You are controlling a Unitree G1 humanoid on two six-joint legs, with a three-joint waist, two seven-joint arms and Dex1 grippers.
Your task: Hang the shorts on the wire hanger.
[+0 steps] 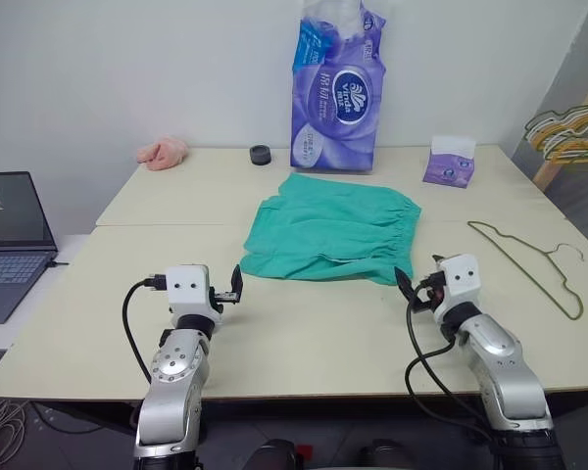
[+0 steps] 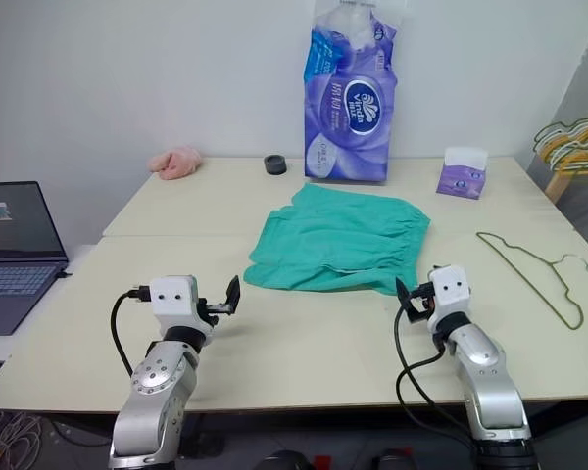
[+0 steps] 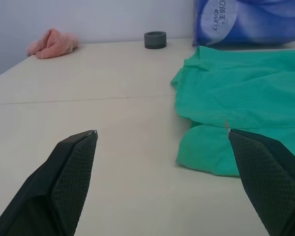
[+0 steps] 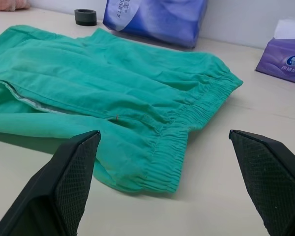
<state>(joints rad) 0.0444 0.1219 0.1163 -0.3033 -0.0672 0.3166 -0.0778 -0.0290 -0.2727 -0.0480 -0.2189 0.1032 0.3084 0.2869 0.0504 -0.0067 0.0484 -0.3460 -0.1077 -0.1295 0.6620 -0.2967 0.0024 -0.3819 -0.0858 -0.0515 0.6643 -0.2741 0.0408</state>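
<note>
Mid-table, shorts [image 1: 328,228] flat — waistband rightward, wire hanger [image 1: 525,262] hook right

Teal-green shorts [image 1: 331,227], olive-grey wire hanger [image 1: 529,265]

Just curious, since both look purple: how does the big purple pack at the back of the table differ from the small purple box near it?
The purple pack is tall, soft plastic wrap, standing upright just behind the green shorts. The small purple box is low and stiff, with white tissue at its top, standing off towards the wire hanger. Both sit on the table, untouched.
</note>
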